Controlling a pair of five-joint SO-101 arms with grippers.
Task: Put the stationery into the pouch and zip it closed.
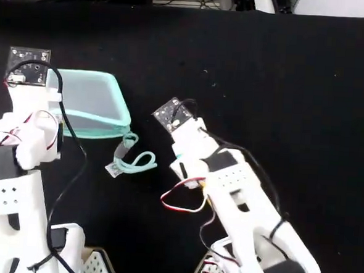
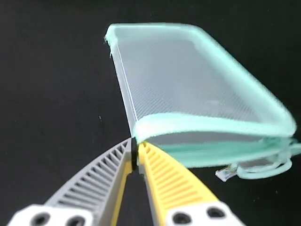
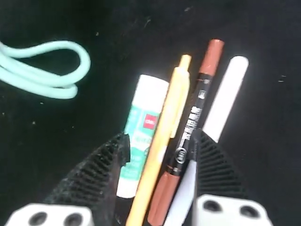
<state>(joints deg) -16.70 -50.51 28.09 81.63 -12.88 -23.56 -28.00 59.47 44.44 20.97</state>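
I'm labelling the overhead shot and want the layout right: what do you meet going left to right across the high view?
left arm → pouch → zipper cord loop → right arm

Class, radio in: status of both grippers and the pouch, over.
Left gripper shut on pouch edge. Right gripper at stationery, outside pouch. Pull cord alongside.

Soft, even light falls from above on the matte black table (image 1: 309, 82), which swallows nearly every shadow. The left arm (image 1: 11, 206) and right arm (image 1: 246, 196) glare white (surface detail washes out). In the left wrist view the pale pouch (image 2: 188, 75) glows, its far corner smeared by blur.
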